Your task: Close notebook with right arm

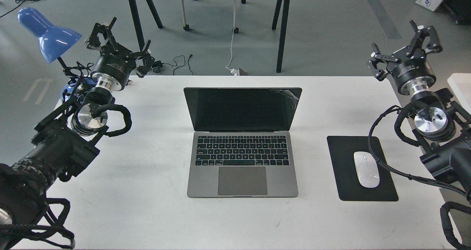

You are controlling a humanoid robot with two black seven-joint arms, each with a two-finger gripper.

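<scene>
The notebook is a grey laptop lying open in the middle of the white table. Its black screen stands upright facing me, cracked at its top right corner. My right arm comes in from the right edge, and its gripper is raised beyond the table's far right corner, well apart from the notebook, fingers spread open and empty. My left gripper hangs open and empty at the far left, next to the blue lamp.
A blue desk lamp stands at the far left corner. A black mouse pad with a white mouse lies right of the notebook, under my right arm's cable. Table legs and cables sit on the floor beyond.
</scene>
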